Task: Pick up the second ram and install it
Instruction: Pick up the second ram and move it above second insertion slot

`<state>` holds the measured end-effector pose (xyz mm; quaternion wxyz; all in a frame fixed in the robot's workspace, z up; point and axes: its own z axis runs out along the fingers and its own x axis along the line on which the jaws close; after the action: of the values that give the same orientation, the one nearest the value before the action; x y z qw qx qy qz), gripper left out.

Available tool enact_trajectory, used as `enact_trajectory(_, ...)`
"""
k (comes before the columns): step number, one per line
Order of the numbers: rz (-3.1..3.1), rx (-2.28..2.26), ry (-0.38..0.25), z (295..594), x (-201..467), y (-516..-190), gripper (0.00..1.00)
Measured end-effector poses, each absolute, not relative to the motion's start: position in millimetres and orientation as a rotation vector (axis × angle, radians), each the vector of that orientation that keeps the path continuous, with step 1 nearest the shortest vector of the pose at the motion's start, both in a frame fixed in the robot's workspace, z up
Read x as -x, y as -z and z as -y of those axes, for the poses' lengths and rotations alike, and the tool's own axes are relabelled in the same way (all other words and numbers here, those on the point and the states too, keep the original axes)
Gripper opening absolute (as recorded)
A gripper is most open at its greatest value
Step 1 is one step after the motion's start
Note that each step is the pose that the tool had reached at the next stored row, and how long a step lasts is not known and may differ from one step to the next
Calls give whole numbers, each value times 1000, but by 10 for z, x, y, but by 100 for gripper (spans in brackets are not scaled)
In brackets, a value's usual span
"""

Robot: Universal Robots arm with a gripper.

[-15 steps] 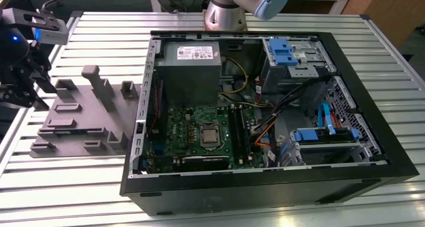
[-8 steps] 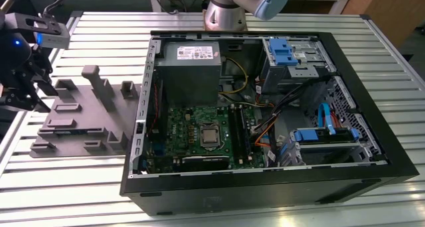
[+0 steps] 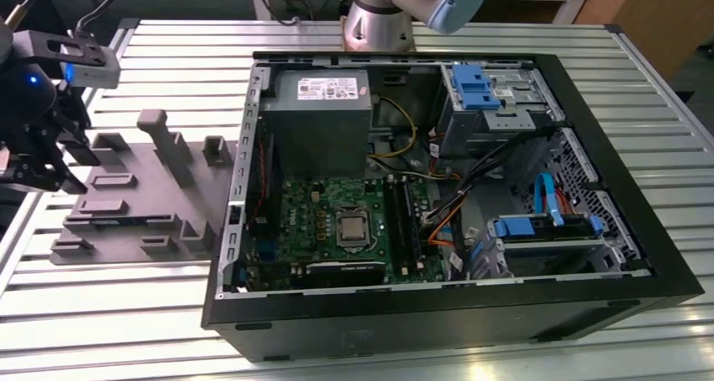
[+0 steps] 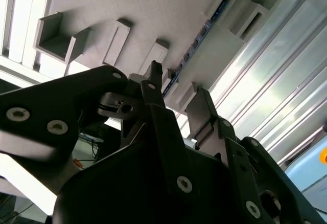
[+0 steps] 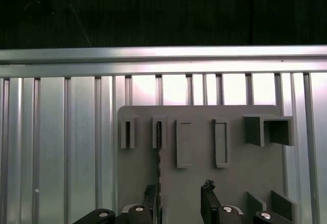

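The second ram [image 5: 158, 162] stands on edge in a slot of the grey tray [image 5: 199, 193], seen as a thin dark line. In the second wrist view it is a blue-green strip [image 4: 198, 39] running along the tray [image 4: 153, 9]. My gripper [image 5: 179, 197] is open just above the tray, its fingers on either side of the ram's near end. One fingertip [image 5: 149, 193] is close beside the stick and the other fingertip [image 5: 208, 189] stands well off it. The exterior view has the gripper [image 3: 39, 168] over the tray's [image 3: 145, 197] end at that view's left.
An open black computer case [image 3: 446, 197] lies at the exterior view's right of the tray. Inside it are a green motherboard [image 3: 323, 222] with long black slots [image 3: 396, 218], a grey power supply [image 3: 318, 114] and loose cables. The slatted metal table [image 3: 134, 322] ends close beyond the tray.
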<state>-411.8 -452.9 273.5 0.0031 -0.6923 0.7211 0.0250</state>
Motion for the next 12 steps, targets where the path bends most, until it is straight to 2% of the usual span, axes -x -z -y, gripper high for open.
enact_trajectory(12,-2261,2171,-78,4554,4119,-2646,47)
